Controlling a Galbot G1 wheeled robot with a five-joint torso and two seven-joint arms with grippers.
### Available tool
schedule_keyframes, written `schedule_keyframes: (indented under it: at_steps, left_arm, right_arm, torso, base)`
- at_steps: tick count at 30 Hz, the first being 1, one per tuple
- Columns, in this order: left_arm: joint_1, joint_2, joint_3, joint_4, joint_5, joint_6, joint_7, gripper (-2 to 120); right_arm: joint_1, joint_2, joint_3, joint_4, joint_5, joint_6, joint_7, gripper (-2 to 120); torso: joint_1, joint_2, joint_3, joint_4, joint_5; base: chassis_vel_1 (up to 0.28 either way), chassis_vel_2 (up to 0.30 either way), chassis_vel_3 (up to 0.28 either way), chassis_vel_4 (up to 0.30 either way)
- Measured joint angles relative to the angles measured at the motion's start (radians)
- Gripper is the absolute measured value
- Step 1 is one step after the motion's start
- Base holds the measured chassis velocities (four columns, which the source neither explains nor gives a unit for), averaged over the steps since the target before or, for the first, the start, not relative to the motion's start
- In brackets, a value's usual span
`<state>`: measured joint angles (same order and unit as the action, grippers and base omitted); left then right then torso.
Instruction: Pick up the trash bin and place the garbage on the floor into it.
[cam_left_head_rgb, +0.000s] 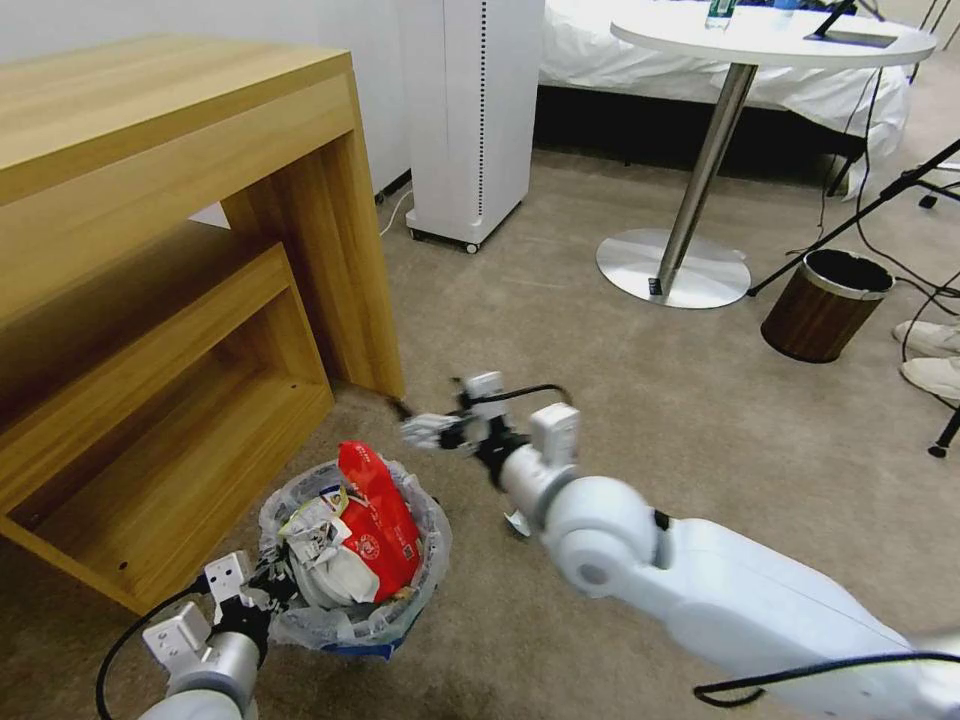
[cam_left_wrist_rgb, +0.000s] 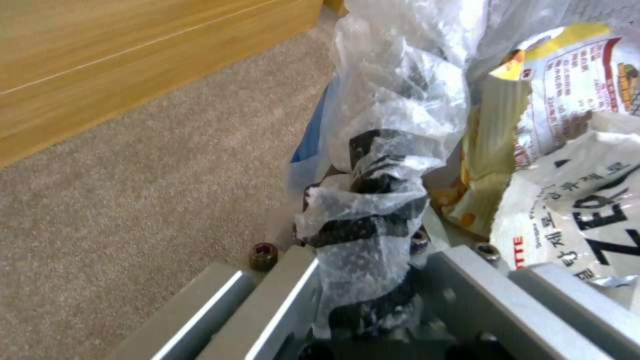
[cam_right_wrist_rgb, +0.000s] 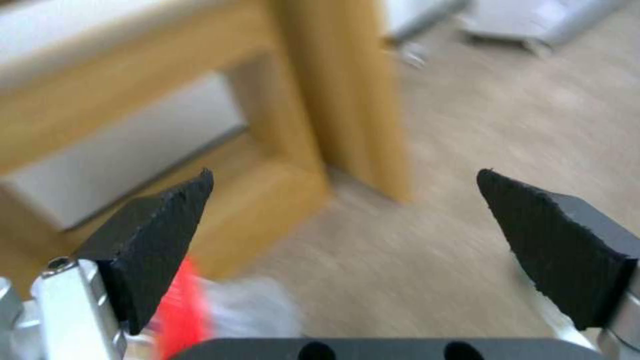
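Jaws of the right gripper (cam_right_wrist_rgb: 347, 220) stand wide apart with nothing between them, above the carpet (cam_left_head_rgb: 620, 380) beside the trash bin (cam_left_head_rgb: 352, 628). Left gripper (cam_left_head_rgb: 262, 592) is clamped on the bin's bag-lined rim, down by the wooden desk (cam_left_head_rgb: 180, 300). Risk: a red wrapper (cam_left_head_rgb: 378, 520) stands proud of the full bin and may tip out; thin plastic may slip. Open carpet lies rightward; the desk leg crowds the left.
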<state>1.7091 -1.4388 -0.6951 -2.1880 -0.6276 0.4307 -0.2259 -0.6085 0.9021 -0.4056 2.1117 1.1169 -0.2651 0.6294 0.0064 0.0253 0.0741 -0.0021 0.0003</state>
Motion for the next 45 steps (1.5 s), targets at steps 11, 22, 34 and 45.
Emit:
schedule_keyframes:
  at_steps: [11,22,34,45]
  left_arm:
    - [-0.024,0.002,0.004,0.023,-0.009,0.000,-0.002,0]
    - [-0.005,-0.003,0.003,0.020,-0.006,-0.010,-0.001,0]
    - [0.005,-0.001,-0.007,0.016,-0.013,-0.019,0.001,0]
    - [-0.007,-0.005,-0.002,0.022,-0.016,-0.018,-0.002,0]
  right_arm:
    - [-0.286,-0.023,0.225,-0.133,0.099,-0.083,0.174,100]
    - [-0.224,0.067,0.174,-0.463,0.060,-0.127,0.109,100]
    - [-0.085,0.248,0.083,-0.747,0.002,-0.115,0.029,99]
    - [-0.066,0.350,0.068,-0.894,-0.054,-0.114,0.009,96]
  torso:
    - [0.000,0.000,0.000,-0.0002,0.0000]
    - [0.000,0.000,0.000,0.0001,-0.0002]
    - [0.000,0.000,0.000,0.0002,-0.0006]
    - [0.000,0.000,0.000,-0.0002,-0.0004]
  base:
    - [0.000,0.000,0.000,0.000]
    - [0.000,0.000,0.000,0.000]
    - [0.000,0.000,0.000,0.000]
    - [0.000,0.000,0.000,0.000]
